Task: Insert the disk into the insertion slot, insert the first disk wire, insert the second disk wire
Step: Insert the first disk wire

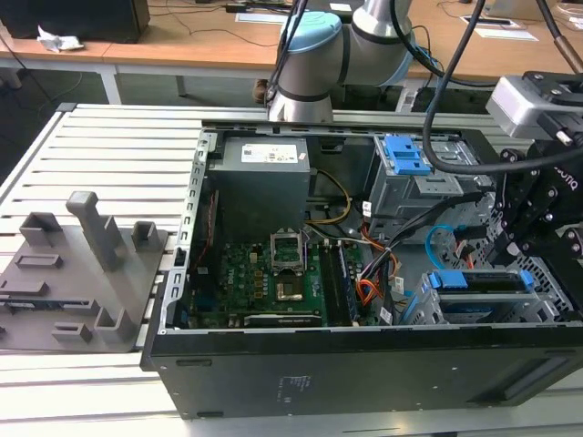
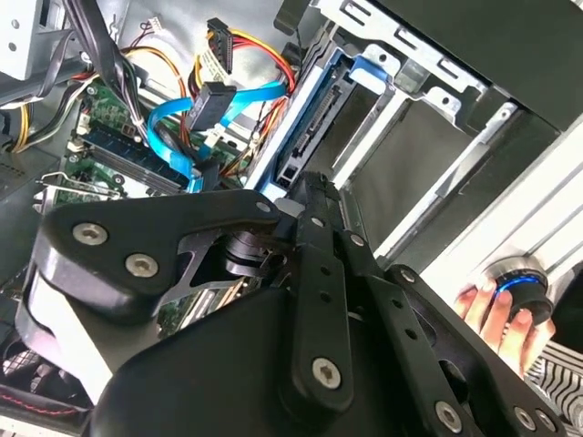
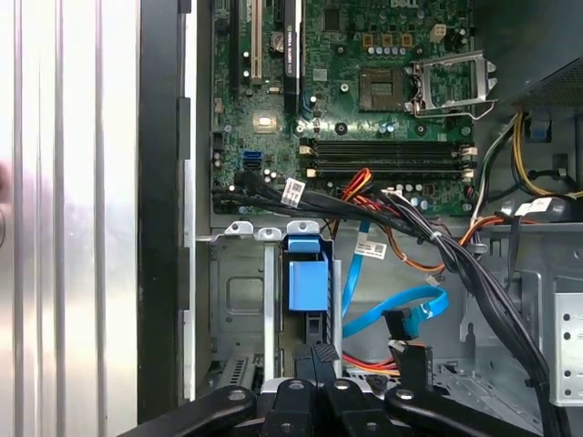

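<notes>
Insertion step: tool [image 3: 319, 353], fingers pressed together, at disk [image 3: 307, 282] end in insertion slot [image 3: 239, 291]; first disk wire [image 2: 250, 41], second disk wire [image 2: 260, 93] hang unplugged. Seating likely needs a straight push.

Arm [image 1: 314, 55] has its base joint well apart from the disk [image 3: 307, 282], and the wrist [image 1: 547, 182] hangs above the disk, pitched down. The gripper [image 3: 319, 352] points at the disk's end, fingertips [image 2: 311, 196] pressed together (pads meet in the first wrist view), just beside it.
</notes>
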You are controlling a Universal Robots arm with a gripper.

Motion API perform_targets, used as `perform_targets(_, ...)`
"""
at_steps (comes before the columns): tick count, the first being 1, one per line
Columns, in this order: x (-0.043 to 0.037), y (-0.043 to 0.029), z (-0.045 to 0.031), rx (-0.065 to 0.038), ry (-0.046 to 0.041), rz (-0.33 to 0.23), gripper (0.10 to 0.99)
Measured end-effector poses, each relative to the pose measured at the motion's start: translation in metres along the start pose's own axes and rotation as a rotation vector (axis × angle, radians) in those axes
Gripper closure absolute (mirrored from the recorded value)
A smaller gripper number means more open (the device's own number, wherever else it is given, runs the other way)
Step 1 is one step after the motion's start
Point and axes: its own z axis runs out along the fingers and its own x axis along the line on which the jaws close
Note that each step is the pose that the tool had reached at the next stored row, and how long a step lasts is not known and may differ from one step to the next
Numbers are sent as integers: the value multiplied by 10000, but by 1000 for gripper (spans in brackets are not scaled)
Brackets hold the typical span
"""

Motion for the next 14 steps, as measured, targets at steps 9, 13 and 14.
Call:
perform_targets(9, -54, 1, -3, 0, 3, 0, 980)
perform_targets(13, -151, 3, -3, 0, 2, 0, 980)
perform_targets(14, -179, 3, -3, 1, 3, 0, 980)
